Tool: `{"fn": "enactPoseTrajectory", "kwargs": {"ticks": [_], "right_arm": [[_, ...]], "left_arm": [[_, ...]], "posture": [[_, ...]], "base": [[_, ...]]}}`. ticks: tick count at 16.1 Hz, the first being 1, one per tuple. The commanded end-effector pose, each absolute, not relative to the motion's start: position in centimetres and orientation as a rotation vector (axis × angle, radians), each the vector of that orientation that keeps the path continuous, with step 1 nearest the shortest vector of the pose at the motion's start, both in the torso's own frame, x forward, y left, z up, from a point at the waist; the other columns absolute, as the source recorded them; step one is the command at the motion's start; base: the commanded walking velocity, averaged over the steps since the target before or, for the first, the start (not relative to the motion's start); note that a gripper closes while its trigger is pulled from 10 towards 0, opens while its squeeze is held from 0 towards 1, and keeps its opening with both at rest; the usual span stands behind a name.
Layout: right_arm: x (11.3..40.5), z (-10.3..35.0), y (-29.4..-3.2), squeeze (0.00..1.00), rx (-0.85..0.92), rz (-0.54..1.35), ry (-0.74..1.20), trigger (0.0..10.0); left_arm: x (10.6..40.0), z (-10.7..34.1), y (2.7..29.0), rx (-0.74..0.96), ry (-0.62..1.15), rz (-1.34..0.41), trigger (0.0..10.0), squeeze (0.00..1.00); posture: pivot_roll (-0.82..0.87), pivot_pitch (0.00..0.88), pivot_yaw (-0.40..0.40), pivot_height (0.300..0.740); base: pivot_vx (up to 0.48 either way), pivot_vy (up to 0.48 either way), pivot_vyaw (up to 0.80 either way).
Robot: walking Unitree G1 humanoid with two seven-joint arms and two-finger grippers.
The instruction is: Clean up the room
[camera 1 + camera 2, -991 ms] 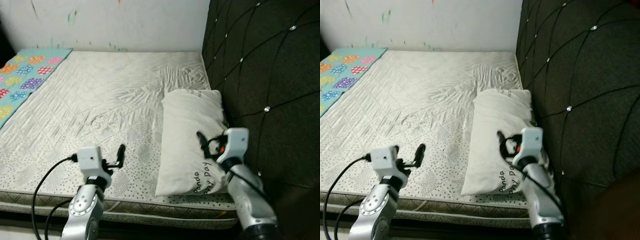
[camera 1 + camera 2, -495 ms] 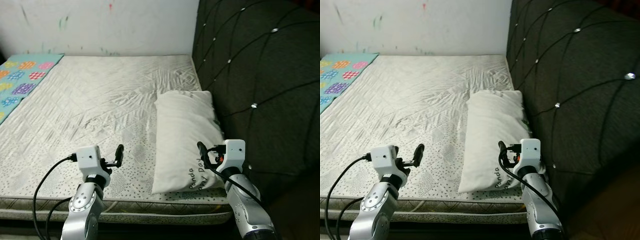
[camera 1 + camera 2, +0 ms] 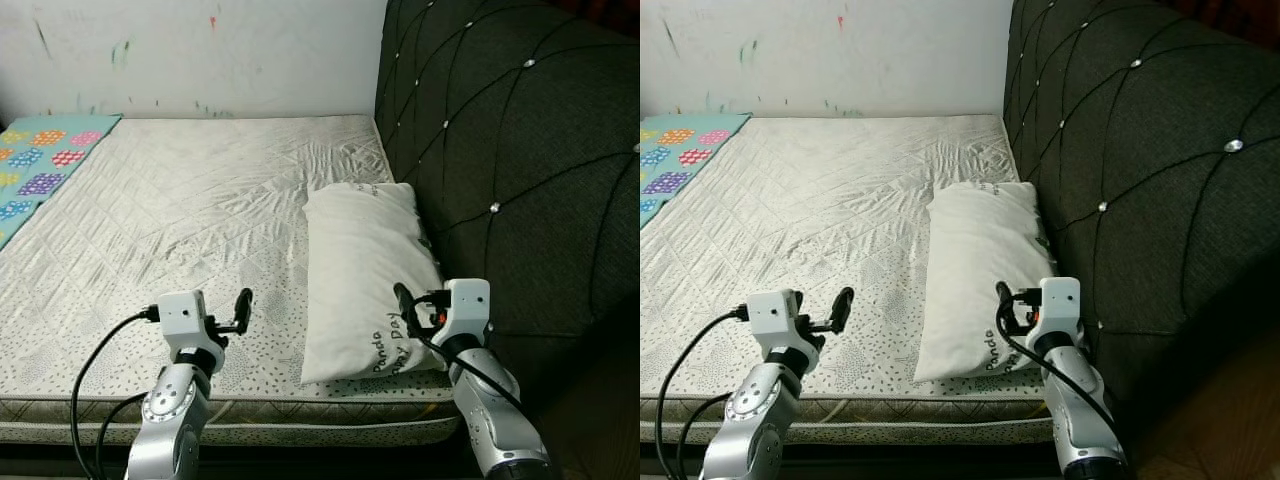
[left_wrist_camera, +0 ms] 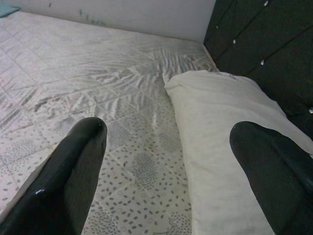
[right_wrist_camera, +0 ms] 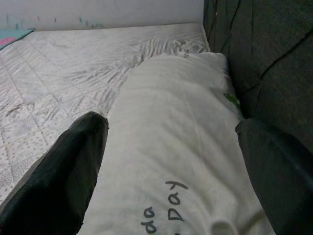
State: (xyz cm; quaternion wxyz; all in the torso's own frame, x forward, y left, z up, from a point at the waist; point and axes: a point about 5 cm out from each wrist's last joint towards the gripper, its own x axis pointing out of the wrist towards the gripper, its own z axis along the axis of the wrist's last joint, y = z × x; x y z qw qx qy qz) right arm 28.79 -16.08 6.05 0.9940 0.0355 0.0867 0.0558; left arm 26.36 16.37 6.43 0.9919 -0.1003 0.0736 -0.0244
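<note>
- White pillow (image 3: 364, 290) lying lengthwise on the quilted mattress (image 3: 180, 220), just beside the dark tufted headboard (image 3: 500, 170), near end reaching the mattress's front edge; dark lettering printed at that end.
- Right gripper (image 3: 403, 311) held low over the pillow's near end, fingers spread wide apart in the right wrist view with the pillow between them; nothing clamped; contact with the fabric not determinable.
- Left gripper (image 3: 241, 309) poised over bare mattress near the front edge, well apart from the pillow, fingers likewise spread and empty.
- Step in hand, judged: squaring the pillow against the headboard as part of tidying the bed. Best done by closing on a full fold of fabric at the near end, not a thin corner, then sliding, not lifting, to keep the soft filling from sagging out of the grip.
- Patterned turquoise blanket (image 3: 35, 165) at the mattress's far left, cut off by the frame edge.
- Pillow lettering partly covered by the right arm, hence legible only in fragments; gap between pillow and headboard in shadow; floor beneath the bed too dark to read.
</note>
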Motion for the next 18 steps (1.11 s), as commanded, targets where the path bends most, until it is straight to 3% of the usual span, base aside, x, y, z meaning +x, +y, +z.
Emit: {"fn": "enactPoseTrajectory", "kwargs": {"ticks": [1, 10, 18], "right_arm": [[28.82, 5.92, -16.03, 0.0, 0.075, 0.115, 0.178, 10.0], [28.8, 5.9, -16.0, 0.0, 0.08, 0.113, 0.18, 10.0], [28.83, 5.85, -16.07, 0.0, 0.079, 0.115, 0.186, 10.0]], "left_arm": [[26.48, 6.47, 16.36, -0.196, 0.143, -0.06, 10.0, 0.0], [26.54, 6.42, 16.3, -0.191, 0.148, -0.067, 10.0, 0.0], [26.6, 6.31, 16.2, -0.195, 0.154, -0.067, 10.0, 0.0]], "posture": [[-0.08, 0.0, 0.04, 0.74], [-0.08, 0.0, 0.043, 0.74], [-0.08, 0.0, 0.042, 0.74]], "base": [[0.0, 0.0, 0.0], [0.0, 0.24, 0.0], [0.0, 0.393, 0.0]]}}
